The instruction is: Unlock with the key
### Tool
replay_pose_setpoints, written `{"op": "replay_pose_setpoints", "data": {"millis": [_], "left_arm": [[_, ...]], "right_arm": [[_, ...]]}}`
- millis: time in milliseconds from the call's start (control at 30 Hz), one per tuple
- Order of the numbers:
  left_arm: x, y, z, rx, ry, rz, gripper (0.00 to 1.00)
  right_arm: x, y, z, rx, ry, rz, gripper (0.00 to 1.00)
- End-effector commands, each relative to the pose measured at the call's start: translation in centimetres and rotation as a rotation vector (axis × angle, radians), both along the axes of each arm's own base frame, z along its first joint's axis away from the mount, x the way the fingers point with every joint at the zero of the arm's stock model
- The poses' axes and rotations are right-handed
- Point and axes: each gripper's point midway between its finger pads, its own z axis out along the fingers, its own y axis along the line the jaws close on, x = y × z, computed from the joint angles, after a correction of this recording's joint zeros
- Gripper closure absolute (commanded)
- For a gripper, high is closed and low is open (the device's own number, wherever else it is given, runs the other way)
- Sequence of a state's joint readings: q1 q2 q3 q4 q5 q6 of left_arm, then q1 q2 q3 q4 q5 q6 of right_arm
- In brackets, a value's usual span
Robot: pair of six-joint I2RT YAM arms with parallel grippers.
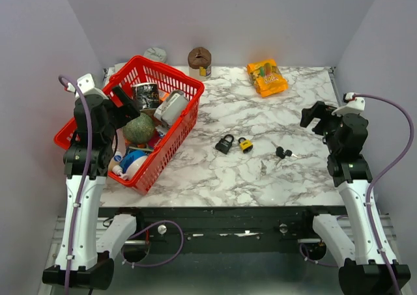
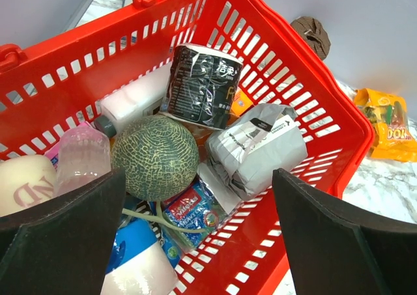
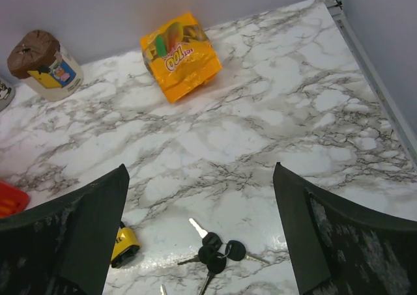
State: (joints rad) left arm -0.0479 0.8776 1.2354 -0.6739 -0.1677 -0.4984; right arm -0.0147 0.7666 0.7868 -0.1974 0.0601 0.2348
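A black padlock [image 1: 224, 143] and a yellow padlock [image 1: 245, 144] lie side by side on the marble table, mid-front. A bunch of black-headed keys [image 1: 284, 154] lies to their right; it also shows in the right wrist view [image 3: 218, 251], with the yellow padlock [image 3: 124, 244] at its left. My right gripper [image 1: 315, 118] is open and empty, held above the table right of the keys. My left gripper [image 1: 125, 99] is open and empty, held over the red basket [image 1: 176, 139].
The red basket [image 2: 287, 80] at the left holds a melon [image 2: 155, 157], a black roll, a grey packet [image 2: 257, 148], a bottle and packets. An orange snack bag [image 1: 266, 77] and a brown-lidded cup [image 1: 199, 61] stand at the back.
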Motion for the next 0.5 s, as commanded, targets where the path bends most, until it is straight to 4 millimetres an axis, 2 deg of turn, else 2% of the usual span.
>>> {"op": "replay_pose_setpoints", "data": {"millis": [0, 167, 267, 467], "left_arm": [[-0.7, 1.1, 1.2, -0.012, -0.039, 0.069, 0.01], [-1.1, 2.3, 0.5, 0.047, -0.022, 0.113, 0.01], [-1.3, 2.3, 1.0, 0.08, -0.042, 0.097, 0.01], [-1.6, 1.9, 3.8, 0.17, -0.123, 0.026, 0.03]], "right_arm": [[-0.5, -0.2, 0.8, -0.015, -0.003, -0.006, 0.0], [-0.7, 0.3, 1.2, -0.027, -0.007, 0.031, 0.0], [-0.8, 0.6, 1.1, -0.04, 0.0, 0.052, 0.0], [-1.1, 0.3, 1.1, -0.04, 0.045, 0.036, 0.01]]}}
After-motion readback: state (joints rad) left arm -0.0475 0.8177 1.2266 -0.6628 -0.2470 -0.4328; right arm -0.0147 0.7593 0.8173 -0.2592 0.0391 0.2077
